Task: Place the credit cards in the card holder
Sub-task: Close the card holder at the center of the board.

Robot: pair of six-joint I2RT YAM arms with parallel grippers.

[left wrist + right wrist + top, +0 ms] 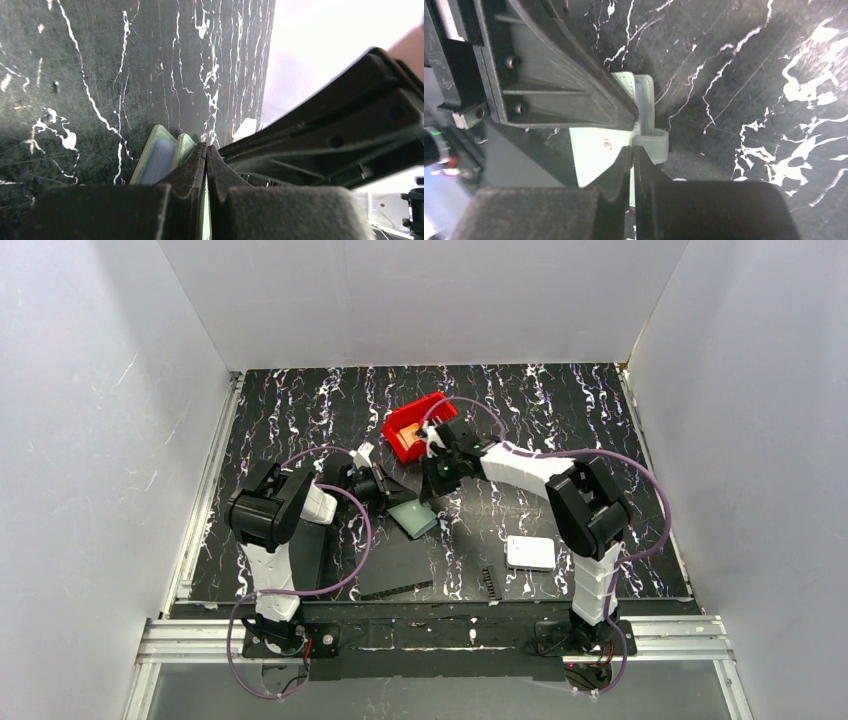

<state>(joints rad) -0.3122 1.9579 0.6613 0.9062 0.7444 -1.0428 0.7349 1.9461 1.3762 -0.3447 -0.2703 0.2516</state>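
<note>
1. Top view:
   - The card holder (415, 518) lies on the black veined tabletop (560, 420), turned cornerwise between the two arms.
   - It sits at about 5 o'clock from the left hand (393, 495) and 7 o'clock from the right hand (437, 485). Both are equally near.
   - The red bin (392, 428) stands at 12 o'clock from the holder, with an orange credit card (408, 433) inside. I judge the coming move turns on that gap.
   - No writing can be read.

2. Left wrist view:
   - The left hand (206, 160) is pressed together, pinching a thin green edge of the card holder (159, 159).
   - The holder's ribbed pale pockets fan out toward 11 o'clock, so it is partly spread.
   - No labels are visible.

3. Right wrist view:
   - The right hand (632, 165) is pressed together on the holder's pale flap (594, 160), just right of a small round mark (607, 144).
   - The strap loop (655, 145) sits at 2 o'clock from the fingertips.
   - The mark is too small to read.
</note>
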